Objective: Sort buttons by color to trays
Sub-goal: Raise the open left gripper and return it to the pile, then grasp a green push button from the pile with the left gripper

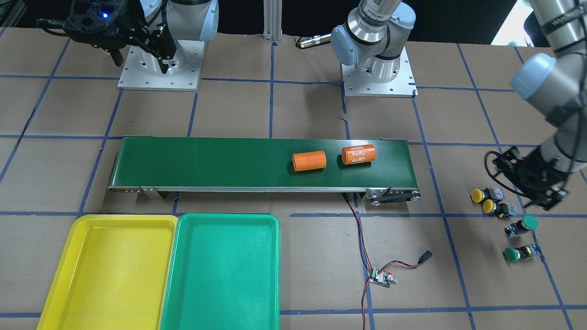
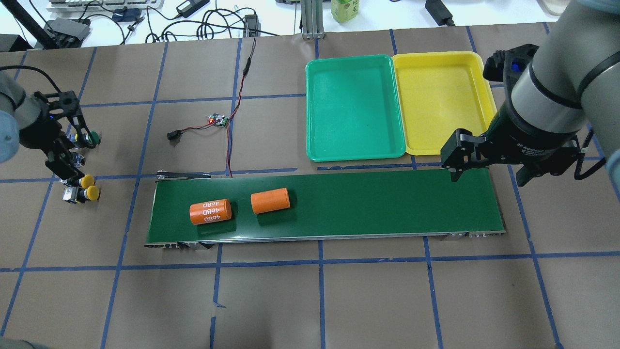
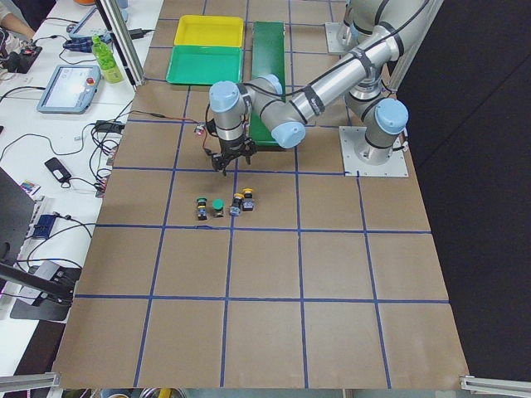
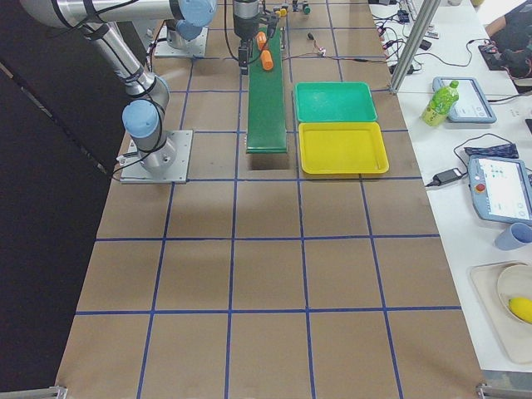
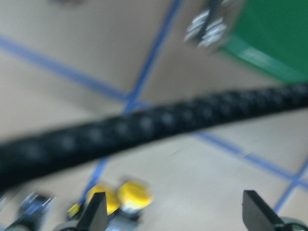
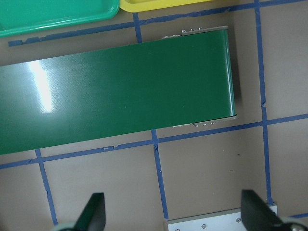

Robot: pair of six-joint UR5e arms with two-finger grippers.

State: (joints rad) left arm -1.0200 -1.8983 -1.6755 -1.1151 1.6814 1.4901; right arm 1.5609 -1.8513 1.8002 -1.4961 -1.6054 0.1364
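Viewing frontally reveals four buttons (image 1: 490,206), two yellow, two green; overhead, the left gripper (image 2: 72,148) hides one green cap. It and the right gripper (image 6: 174,194) gape open

Setting: a robotics laboratory workcell. Two industrial arms are bolted through white base plates (image 1: 378,82) to a table covered in brown board (image 2: 378,300), which a blue tape grid (image 2: 319,261) divides into squares. A green conveyor belt (image 2: 363,203) lies directly beneath the right gripper (image 2: 487,179). A wired driver board (image 1: 381,278) sits well away from that claw, towards the belt's other end. Beyond the table edge, across from the claw, a white bench (image 4: 465,141) carries teach pendants (image 4: 497,187), cables (image 2: 218,22) and an aluminium profile post (image 4: 409,41).
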